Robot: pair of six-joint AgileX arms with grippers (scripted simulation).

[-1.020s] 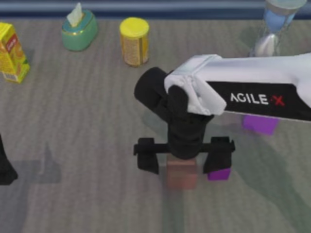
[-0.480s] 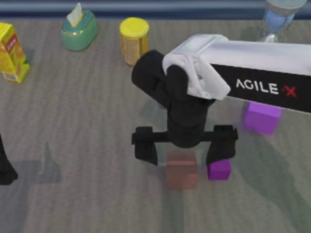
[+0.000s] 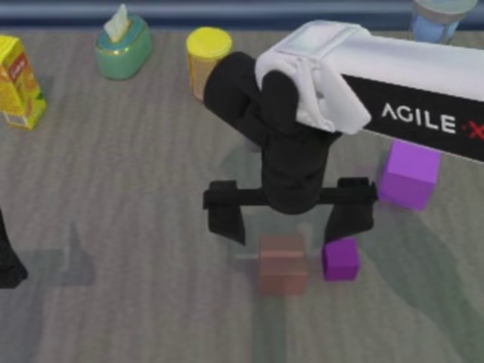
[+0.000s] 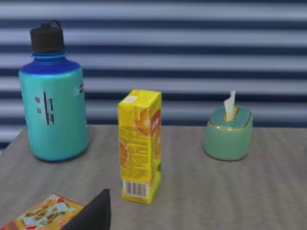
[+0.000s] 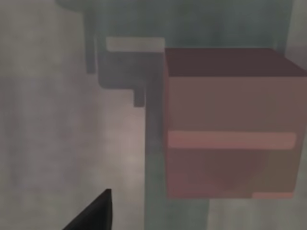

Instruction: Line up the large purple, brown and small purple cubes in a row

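**R gripper open above brown cube, nothing held**

Landmark = brown cube [image 3: 283, 263], sitting on the table [image 3: 136, 227] near the front middle in top view.

- Small purple cube [image 3: 340, 259]: just beside the brown cube on its right, narrow gap, roughly in line with it.
- Large purple cube [image 3: 409, 175]: further right and back from the brown cube, well apart, not in line w/ the other two.
- Right gripper [image 3: 290, 215]: above and slightly behind the brown cube, fingers spread wide apart, one to each side, gripping nothing. Right-hand finger tip overlaps the back edge of the small purple cube in top view; can't tell if touching. Right wrist cam: brown cube [image 5: 232, 122] fills the view, free on the table.
- Left gripper [image 3: 7, 257]: parked at table's left edge, far left of the brown cube. Only a sliver visible, can't tell finger state.
- Clutter, all well behind/left of brown cube: juice carton [image 3: 18, 82], tissue box [image 3: 123, 47], yellow can [image 3: 208, 60]. Left wrist cam also shows a blue bottle [image 4: 53, 103].
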